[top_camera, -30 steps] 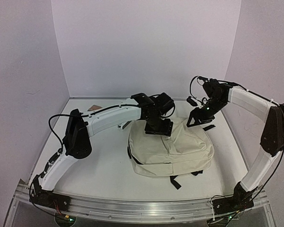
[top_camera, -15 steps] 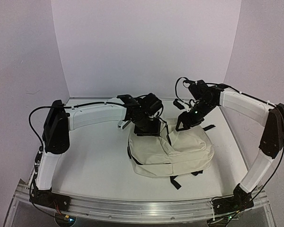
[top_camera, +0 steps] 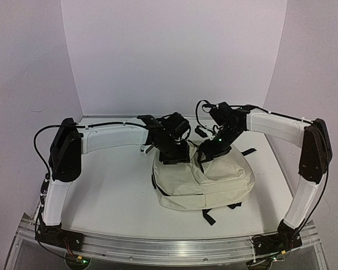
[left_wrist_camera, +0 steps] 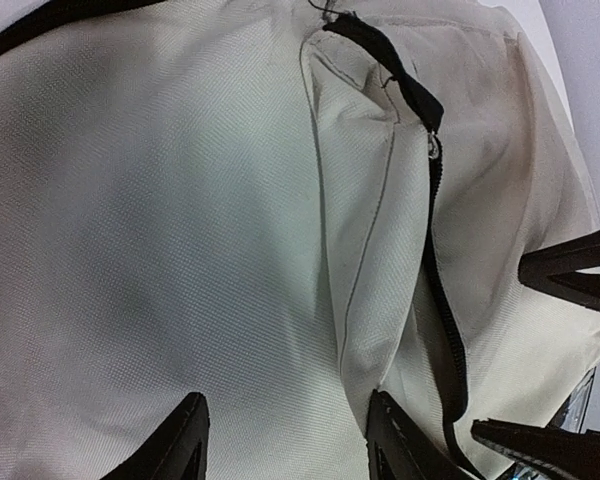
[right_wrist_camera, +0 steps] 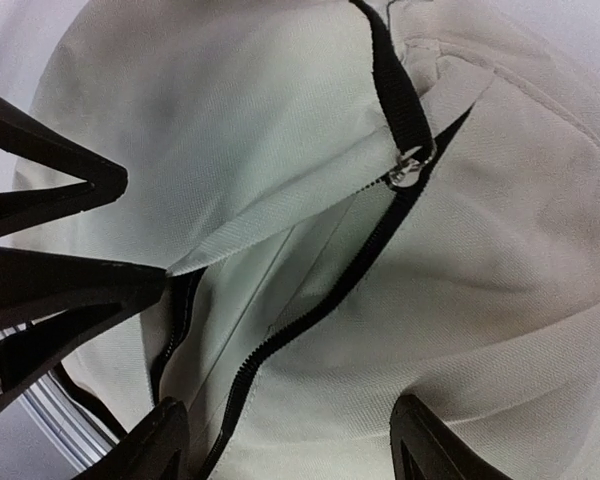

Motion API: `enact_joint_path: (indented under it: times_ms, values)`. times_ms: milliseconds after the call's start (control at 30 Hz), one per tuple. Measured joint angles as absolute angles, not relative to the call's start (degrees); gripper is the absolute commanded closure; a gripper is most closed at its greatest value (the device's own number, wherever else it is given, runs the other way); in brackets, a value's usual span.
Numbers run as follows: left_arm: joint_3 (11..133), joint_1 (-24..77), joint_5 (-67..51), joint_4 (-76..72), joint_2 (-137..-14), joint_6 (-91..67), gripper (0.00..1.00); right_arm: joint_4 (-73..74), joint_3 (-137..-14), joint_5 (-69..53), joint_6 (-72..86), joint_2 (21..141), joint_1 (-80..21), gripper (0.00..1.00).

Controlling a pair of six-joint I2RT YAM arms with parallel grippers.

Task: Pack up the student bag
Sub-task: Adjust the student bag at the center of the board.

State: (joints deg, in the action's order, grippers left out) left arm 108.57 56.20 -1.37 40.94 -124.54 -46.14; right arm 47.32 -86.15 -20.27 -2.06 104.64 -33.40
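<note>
Looking down from the top view: the student bag [top_camera: 208,180] lies flat on the table [top_camera: 118,185], right of centre, with its black straps trailing toward the near edge. Both arms reach over its far end. The left gripper [top_camera: 174,154] and right gripper [top_camera: 205,154] sit close together above the top seam, probably because the mouth must be spread before anything goes in.

Left wrist view: jaws apart, nothing clamped, cream cloth filling the gap between them. A stitched flap edge runs down to one finger, with the black zipper [left_wrist_camera: 442,300] just beside it. My read is that this side has hooked the flap and is holding it open.

Right wrist view: jaws apart and empty, straddling the zipper line. The slider [right_wrist_camera: 408,165] sits near the top end, and below it the teeth have parted into a dark slit. The left arm's fingers [right_wrist_camera: 50,190] point in from the opposite side. Placement suggests each arm takes one lip of the opening.
</note>
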Motion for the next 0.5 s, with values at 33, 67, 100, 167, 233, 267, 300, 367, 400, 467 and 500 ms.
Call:
enact_joint_path:
  times_ms: [33,67,100,167,233,267,300,367,400,467,500]
  values:
    - [107.96,56.10,-1.47,40.40,-124.38,-46.43,0.47,47.10,-86.21,-19.81,-1.96,105.06,-33.77,0.35]
    - [107.42,55.98,-1.59,40.00,-124.15,-46.57,0.47,46.94,-86.27,-19.23,-1.88,105.58,-34.07,0.35]
    - [107.08,55.92,-1.63,39.80,-123.95,-46.65,0.47,46.77,-86.28,-18.56,-1.77,106.10,-34.36,0.36]
    - [106.46,55.86,-1.61,39.38,-123.55,-46.90,0.47,46.68,-86.26,-16.65,-1.73,107.22,-34.99,0.40]
    - [106.23,55.86,-1.57,39.19,-123.41,-47.01,0.47,46.47,-86.18,-14.50,-2.19,107.86,-35.55,0.52]
    - [106.09,55.86,-1.56,39.03,-123.37,-47.03,0.47,46.32,-86.06,-13.31,-2.60,107.96,-35.79,0.62]
    - [106.00,55.86,-1.56,38.95,-123.34,-47.03,0.47,46.11,-85.90,-12.08,-3.05,107.98,-36.02,0.74]
    - [105.92,55.86,-1.54,38.93,-123.30,-47.03,0.47,45.66,-85.55,-9.60,-4.39,108.05,-36.50,0.90]
    - [105.89,55.86,-1.54,38.92,-123.28,-47.03,0.46,45.62,-85.45,-8.45,-4.64,108.07,-36.64,0.95]
    - [105.56,55.83,-1.50,38.87,-123.17,-47.00,0.43,45.58,-85.45,-7.05,-5.23,108.07,-36.66,1.00]
    - [105.28,55.80,-1.50,38.74,-123.03,-46.98,0.40,45.63,-85.48,-6.95,-5.76,108.04,-36.62,1.00]
